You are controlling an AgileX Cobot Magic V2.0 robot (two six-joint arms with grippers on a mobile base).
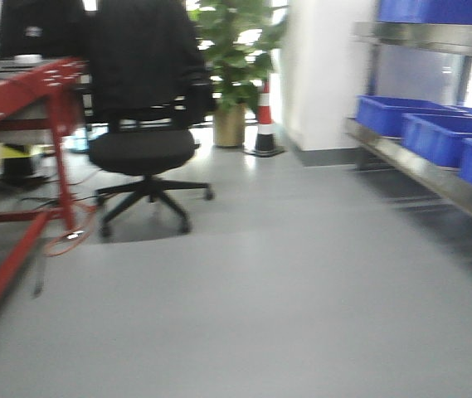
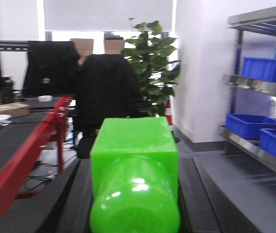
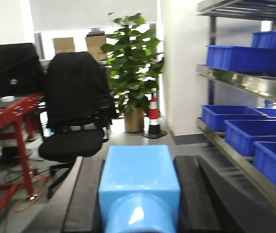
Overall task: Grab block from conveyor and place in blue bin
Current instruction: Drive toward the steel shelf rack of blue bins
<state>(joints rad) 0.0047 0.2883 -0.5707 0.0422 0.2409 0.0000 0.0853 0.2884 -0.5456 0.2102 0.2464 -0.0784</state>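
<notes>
Left jaws are clamped on a green block (image 2: 134, 155). Dark fingers (image 2: 77, 204) sit hard against both sides, and the block's rounded end faces the left wrist camera. Right jaws grip a light blue block (image 3: 140, 177) the same way, flanked on both sides. Both blocks are up in the jaws, off the conveyor and not in any bin.

The conveyor (image 1: 16, 95) sits at your far left in the front view: red frame and legs, dark belt on top. The small items at its far end are too blurred to name. An orange cable (image 1: 63, 239) lies on the grey floor (image 1: 302, 298) by its legs.

Blue bins (image 1: 439, 137) stand side by side on the lower steel shelf (image 1: 410, 166) on your right, with more on the shelf above.

Between conveyor and shelf you have a black office chair (image 1: 140, 145) with a dark jacket (image 1: 144, 58) over its back. A potted plant (image 1: 234, 58) stands behind it, and a striped traffic cone (image 1: 264, 124) is just beside the pot. The front view is blurred, worst on the shelf side.
</notes>
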